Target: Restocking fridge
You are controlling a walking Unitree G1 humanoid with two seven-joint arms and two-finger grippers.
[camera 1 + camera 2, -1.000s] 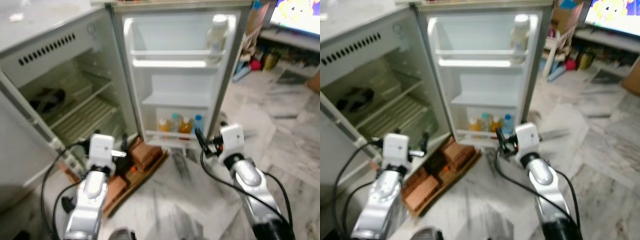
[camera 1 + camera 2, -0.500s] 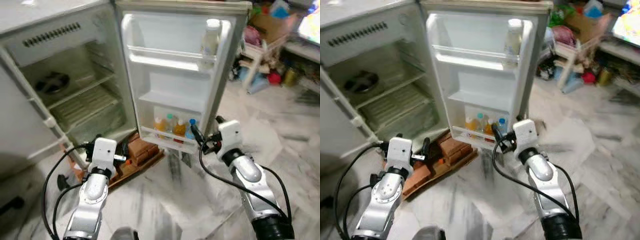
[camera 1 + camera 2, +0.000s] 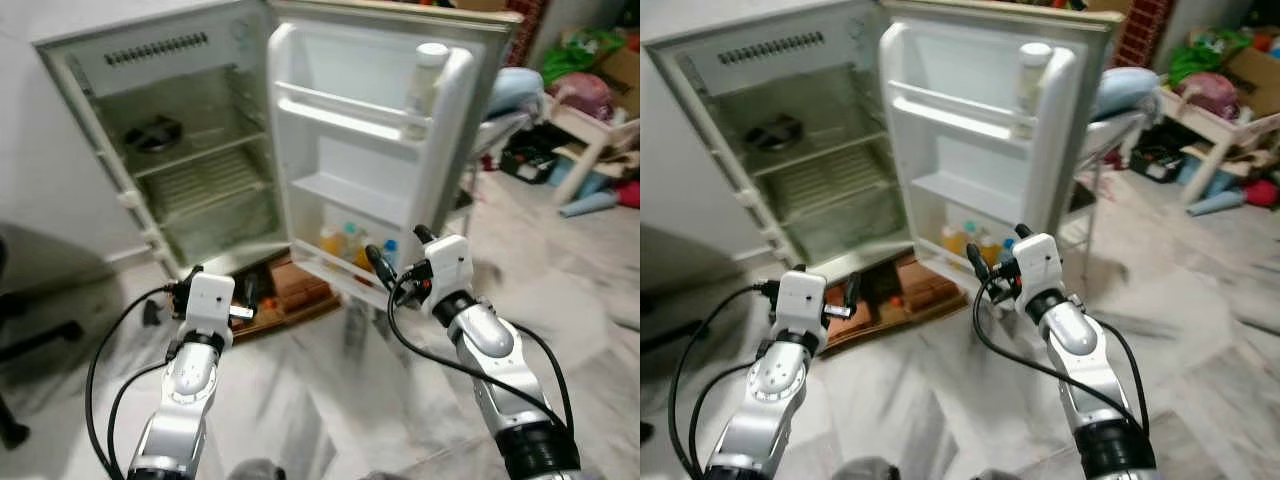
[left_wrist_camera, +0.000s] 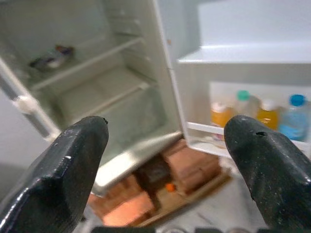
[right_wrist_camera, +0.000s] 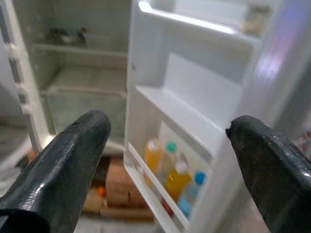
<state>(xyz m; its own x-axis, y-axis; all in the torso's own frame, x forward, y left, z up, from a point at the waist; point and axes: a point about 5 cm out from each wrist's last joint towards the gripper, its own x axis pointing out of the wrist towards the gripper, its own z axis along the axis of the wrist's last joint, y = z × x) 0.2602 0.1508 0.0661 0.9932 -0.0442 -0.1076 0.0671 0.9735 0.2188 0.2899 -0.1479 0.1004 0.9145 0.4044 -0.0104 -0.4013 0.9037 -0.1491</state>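
Note:
The small white fridge stands open, its wire shelves bare except for a dark item on the upper one. Its door swings out to the right. A white bottle stands in the door's top rack. Several small drink bottles, orange and blue-capped, sit in the bottom rack. My left gripper hangs open and empty low in front of the fridge body. My right gripper is open and empty too, raised just short of the door's bottom rack.
The fridge rests on reddish bricks and a board. Behind the door is a stool with a blue cushion. A white low table and clutter lie at the far right. A black chair base is at the left on the marbled floor.
The whole picture has shifted as the camera moved: the fridge now sits further right and is seen more fully. Both arms keep the same pose, fingers still open.

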